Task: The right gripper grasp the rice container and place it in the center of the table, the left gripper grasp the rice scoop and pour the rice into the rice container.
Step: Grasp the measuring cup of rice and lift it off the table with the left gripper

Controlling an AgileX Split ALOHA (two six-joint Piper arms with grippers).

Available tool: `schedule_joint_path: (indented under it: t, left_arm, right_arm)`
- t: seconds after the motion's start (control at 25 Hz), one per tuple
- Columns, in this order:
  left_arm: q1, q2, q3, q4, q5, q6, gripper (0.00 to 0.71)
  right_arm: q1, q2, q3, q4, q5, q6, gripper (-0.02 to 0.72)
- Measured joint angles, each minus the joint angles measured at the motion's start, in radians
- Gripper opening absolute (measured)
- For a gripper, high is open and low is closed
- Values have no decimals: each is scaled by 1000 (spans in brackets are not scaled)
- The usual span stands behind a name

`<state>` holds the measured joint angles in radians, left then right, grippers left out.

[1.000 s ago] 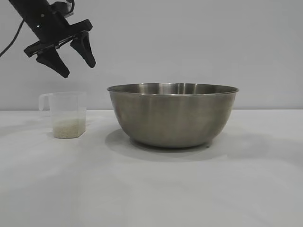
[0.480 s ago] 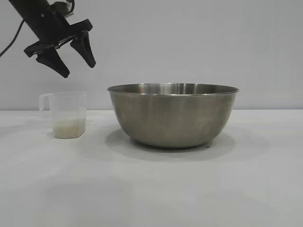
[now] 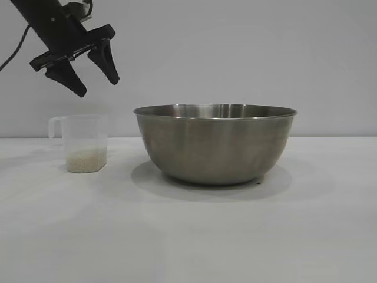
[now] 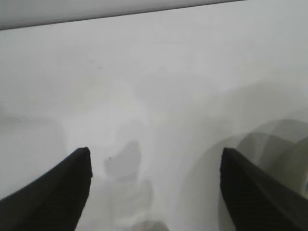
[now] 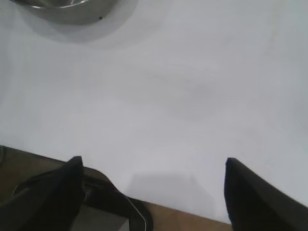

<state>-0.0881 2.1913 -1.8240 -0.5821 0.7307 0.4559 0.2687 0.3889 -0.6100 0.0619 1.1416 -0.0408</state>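
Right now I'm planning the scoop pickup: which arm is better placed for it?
Left. The left gripper hangs open just above the rice scoop; the right gripper is open by the table edge.

A lab-like test setup; a bare white table (image 3: 194,236) against a plain grey wall (image 3: 235,53); a black robot arm (image 3: 47,23) with cable (image 3: 12,53) at the table's left edge.
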Motion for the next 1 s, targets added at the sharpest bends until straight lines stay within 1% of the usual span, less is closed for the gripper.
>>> schedule_joint_path:
  t: [0.16,0.44,0.68,1.0]
  left_arm:
    - [0,0,0,0,0,0,550]
    - [0,0,0,0,0,0,550]
    - [0,0,0,0,0,0,550]
    - [0,0,0,0,0,0,550]
  right_arm:
    - [0,-94,26,0,-3,0,514]
    - [0,-173,113,0,-5,0,514]
    - [0,-230,121,-12,-7,0,514]
    - [0,-306,121,-12,-7,0,514]
